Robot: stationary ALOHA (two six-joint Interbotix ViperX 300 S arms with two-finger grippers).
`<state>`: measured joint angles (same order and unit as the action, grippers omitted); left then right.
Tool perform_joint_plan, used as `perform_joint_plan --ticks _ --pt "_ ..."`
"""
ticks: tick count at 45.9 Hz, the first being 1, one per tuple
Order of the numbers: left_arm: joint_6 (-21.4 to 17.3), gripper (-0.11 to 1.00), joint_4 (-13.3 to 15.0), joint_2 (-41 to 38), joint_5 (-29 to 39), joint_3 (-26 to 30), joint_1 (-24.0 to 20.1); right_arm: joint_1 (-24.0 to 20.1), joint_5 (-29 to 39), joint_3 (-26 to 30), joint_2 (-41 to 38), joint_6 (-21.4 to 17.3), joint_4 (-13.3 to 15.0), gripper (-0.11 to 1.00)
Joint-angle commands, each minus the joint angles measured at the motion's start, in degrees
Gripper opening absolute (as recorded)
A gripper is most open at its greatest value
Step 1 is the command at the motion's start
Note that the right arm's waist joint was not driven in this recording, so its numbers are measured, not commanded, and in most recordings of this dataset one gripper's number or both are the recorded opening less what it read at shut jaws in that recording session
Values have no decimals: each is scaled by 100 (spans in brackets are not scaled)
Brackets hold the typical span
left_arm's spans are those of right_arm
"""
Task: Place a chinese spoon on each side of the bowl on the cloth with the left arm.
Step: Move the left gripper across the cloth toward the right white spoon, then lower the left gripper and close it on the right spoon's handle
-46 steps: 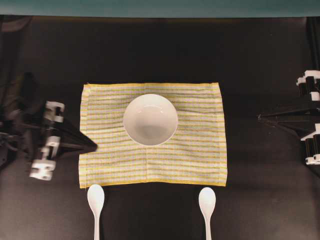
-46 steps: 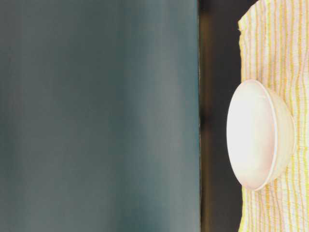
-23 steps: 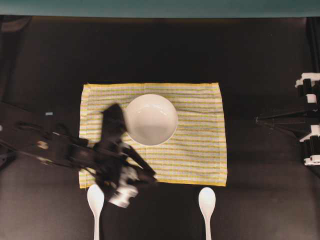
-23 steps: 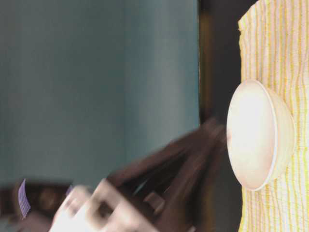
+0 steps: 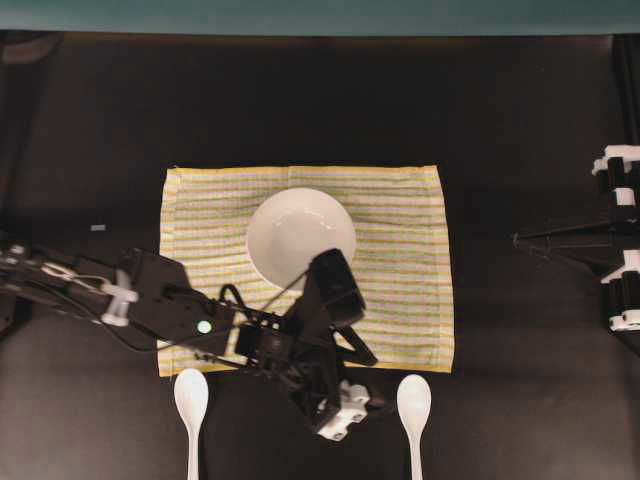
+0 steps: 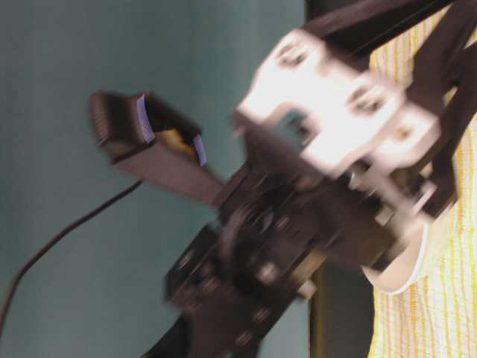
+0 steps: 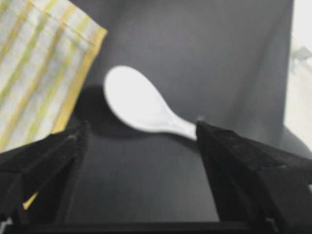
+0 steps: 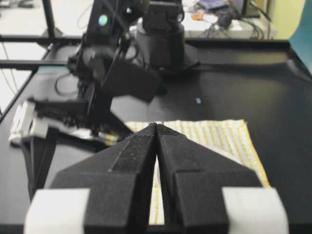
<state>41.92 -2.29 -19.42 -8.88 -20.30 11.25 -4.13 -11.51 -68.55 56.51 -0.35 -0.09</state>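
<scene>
The white bowl (image 5: 300, 238) sits on the yellow-striped cloth (image 5: 400, 290). Two white chinese spoons lie on the black table in front of the cloth, one at the left (image 5: 191, 395) and one at the right (image 5: 414, 400). My left arm (image 5: 160, 305) reaches across the cloth's front edge. Its left gripper (image 5: 382, 385) stands open just left of the right spoon. In the left wrist view that spoon (image 7: 139, 102) lies beyond the open left gripper (image 7: 141, 129), its handle running behind the right finger (image 7: 248, 165). Nothing is held. My right gripper (image 8: 157, 126) is shut and empty.
The right arm (image 5: 600, 240) rests at the table's right edge, pointing at the cloth. The cloth's near corner (image 7: 44, 63) lies left of the spoon in the left wrist view. In the table-level view the blurred left arm (image 6: 313, 224) covers most of the bowl (image 6: 417, 261).
My left arm has swung from the table's left side across the cloth's front edge toward the right spoon. Its jaws went from shut to wide open. The right arm stayed put.
</scene>
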Motion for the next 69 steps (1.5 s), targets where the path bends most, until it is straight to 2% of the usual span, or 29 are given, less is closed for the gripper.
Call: perform_joint_plan --ticks 1,14,29,42,45,50,59,69 --pt "-105 83 -26 -202 -237 246 -62 0 -9 53 -26 -26 -9 1" --pt "-475 83 -26 -571 -299 501 -237 0 44 44 -26 -26 -9 1" --pt "-501 82 -26 -967 -79 923 -158 0 44 44 -26 -26 -9 1" --pt "-510 78 -26 -1011 316 1002 -44 0 114 44 -26 -26 -9 1" --pt "-510 73 -26 -1011 334 1002 -62 0 114 44 -26 -18 -18 1" --pt "-519 55 -26 -1011 343 1020 -97 0 114 26 -26 -26 -9 1" --pt "-545 6 -26 -967 396 1055 -202 0 114 0 -18 -26 -9 1" --pt "-571 5 -26 -422 914 1125 -439 0 105 -9 -26 -26 -9 1"
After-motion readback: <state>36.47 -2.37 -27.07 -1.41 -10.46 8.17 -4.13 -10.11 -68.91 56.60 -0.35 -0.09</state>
